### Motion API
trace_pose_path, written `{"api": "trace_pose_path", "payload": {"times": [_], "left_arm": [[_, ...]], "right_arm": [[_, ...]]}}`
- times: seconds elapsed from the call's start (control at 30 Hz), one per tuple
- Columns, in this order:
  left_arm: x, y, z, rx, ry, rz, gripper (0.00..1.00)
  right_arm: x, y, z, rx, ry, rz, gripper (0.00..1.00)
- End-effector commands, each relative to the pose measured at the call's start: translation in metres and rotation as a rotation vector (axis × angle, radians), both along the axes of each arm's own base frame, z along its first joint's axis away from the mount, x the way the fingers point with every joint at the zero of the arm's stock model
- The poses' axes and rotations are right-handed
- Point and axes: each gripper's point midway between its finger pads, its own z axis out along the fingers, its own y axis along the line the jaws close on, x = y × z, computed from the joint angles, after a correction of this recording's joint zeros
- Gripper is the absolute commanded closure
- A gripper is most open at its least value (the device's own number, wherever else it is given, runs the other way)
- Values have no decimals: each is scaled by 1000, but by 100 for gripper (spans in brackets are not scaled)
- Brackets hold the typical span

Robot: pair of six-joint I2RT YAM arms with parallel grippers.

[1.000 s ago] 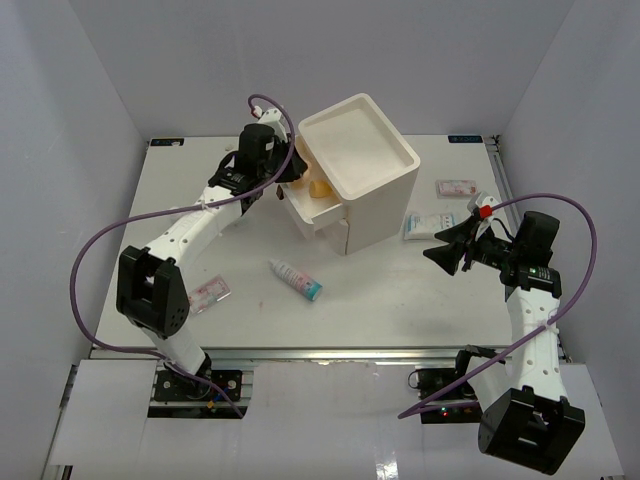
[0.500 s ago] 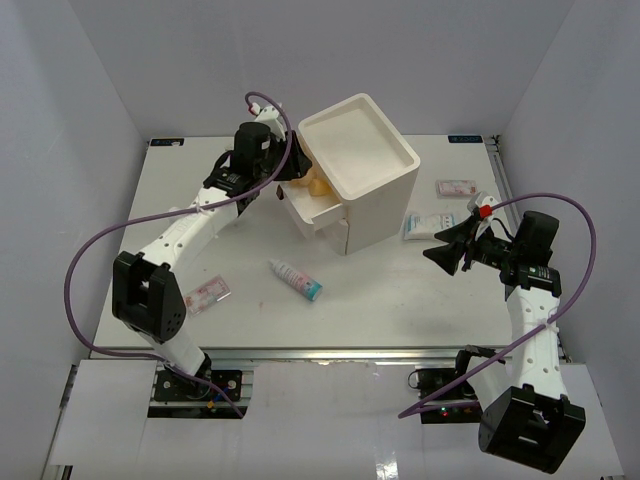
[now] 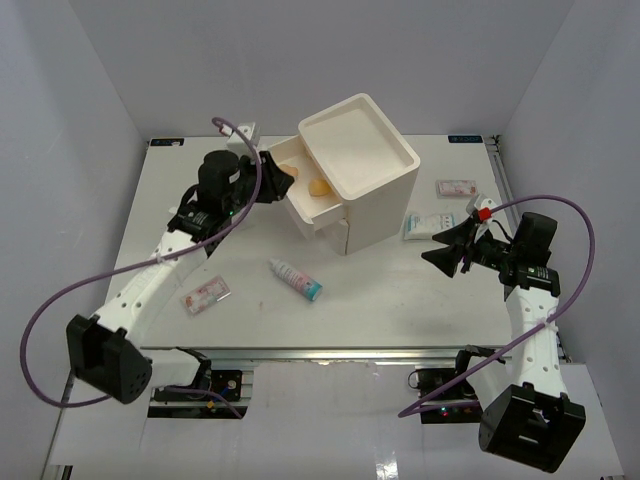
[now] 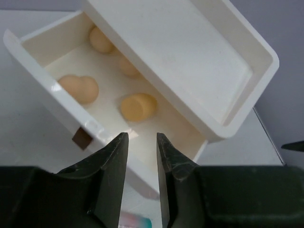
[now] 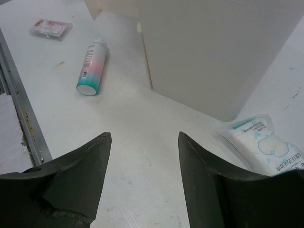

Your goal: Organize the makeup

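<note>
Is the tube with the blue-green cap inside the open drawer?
No, the tube lies on the table in front of the drawer box, outside its open drawer.

The bench (image 3: 400,300) is a flat, matt white board with a few faint scuffs and specks. 3 plain walls close it in, all pale grey with a lilac tint: a back wall (image 3: 320,60) along the bench's far edge, a left wall (image 3: 60,150) and a right wall (image 3: 590,120) rising from its sides. A silver metal rail (image 3: 340,352) runs along the bench's near edge. Beyond that edge, lower down, lies a white sheet (image 3: 330,420). Small dark labels (image 3: 462,138) sit near the bench's 2 far corners. The light is even and soft, and shadows on the bench are faint.
</note>
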Motion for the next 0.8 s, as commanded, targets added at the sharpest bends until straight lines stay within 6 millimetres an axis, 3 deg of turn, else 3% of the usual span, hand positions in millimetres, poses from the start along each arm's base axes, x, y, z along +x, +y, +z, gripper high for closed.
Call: {"api": "trace_pose_path", "payload": {"times": [0.0,0.13,0.23,0.4,0.57,0.77], "left_arm": [[-35,15,-15,-87,2,25,70],[-45,23,-32,-139,22,61,78],[-44,23,-54,-149,64,70,81],[-33,21,-61,-194,55,82,81],[-22,16,-62,-203,48,77,81],[-12,10,-69,-204,57,64,81]], "right_arm": [[-5,5,9,5,-63,44,36],[-4,14,29,-4,-96,73,36],[4,21,59,-8,-116,77,36],[26,40,102,1,-125,46,33],[36,91,134,39,-121,82,25],[79,148,146,36,-17,-24,22]]}}
